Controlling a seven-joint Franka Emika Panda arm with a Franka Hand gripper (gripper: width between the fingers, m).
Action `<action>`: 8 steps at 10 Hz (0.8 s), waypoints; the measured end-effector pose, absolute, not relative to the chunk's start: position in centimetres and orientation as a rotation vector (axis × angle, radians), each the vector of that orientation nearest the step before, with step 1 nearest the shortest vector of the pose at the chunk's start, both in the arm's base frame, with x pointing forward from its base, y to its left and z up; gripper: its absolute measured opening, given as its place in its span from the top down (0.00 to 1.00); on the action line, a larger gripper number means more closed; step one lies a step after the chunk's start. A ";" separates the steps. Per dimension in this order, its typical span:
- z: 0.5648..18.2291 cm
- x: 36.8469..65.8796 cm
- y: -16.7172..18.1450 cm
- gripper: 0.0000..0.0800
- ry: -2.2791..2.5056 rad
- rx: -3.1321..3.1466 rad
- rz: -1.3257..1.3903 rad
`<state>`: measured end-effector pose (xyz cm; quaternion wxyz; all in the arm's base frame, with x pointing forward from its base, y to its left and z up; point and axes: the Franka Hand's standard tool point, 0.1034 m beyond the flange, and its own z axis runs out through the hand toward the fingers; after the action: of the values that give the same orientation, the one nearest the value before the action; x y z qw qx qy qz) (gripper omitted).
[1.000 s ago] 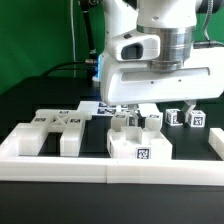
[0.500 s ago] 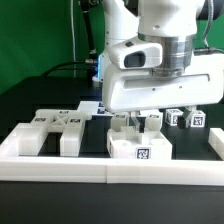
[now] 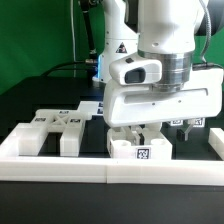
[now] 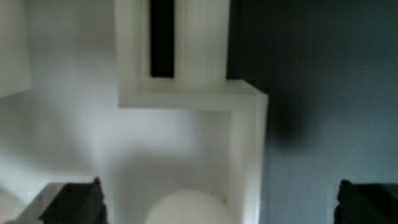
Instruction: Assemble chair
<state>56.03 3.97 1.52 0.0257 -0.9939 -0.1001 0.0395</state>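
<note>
The chair is in loose white parts with black-and-white tags. A blocky part with a tag on its front stands at the front middle, and my gripper hangs right over it, open. In the wrist view this part fills the middle, a dark slot running along its narrow end. My gripper straddles only its right side wall, with one dark fingertip inside the part and the other outside. A wide slotted part lies toward the exterior view's left. A small tagged cube shows at the right, partly behind the gripper body.
A low white border wall runs along the front, with a raised end at the exterior view's right. The marker board lies behind the parts on the black table. A green screen stands at the back.
My gripper has come down, now close over the front middle part. It hides more of the small cubes. The jaws stay open.
</note>
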 end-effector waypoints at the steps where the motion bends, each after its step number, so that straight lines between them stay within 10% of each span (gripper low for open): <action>1: 1.3 55.8 3.8 0.19 -0.307 -3.073 0.128; 2: 1.3 55.7 3.8 0.19 -0.299 -3.072 0.131; 8: 1.3 55.7 3.8 0.96 -0.290 -3.070 0.131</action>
<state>55.73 3.76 1.28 0.0274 -0.9943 -0.0940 0.0423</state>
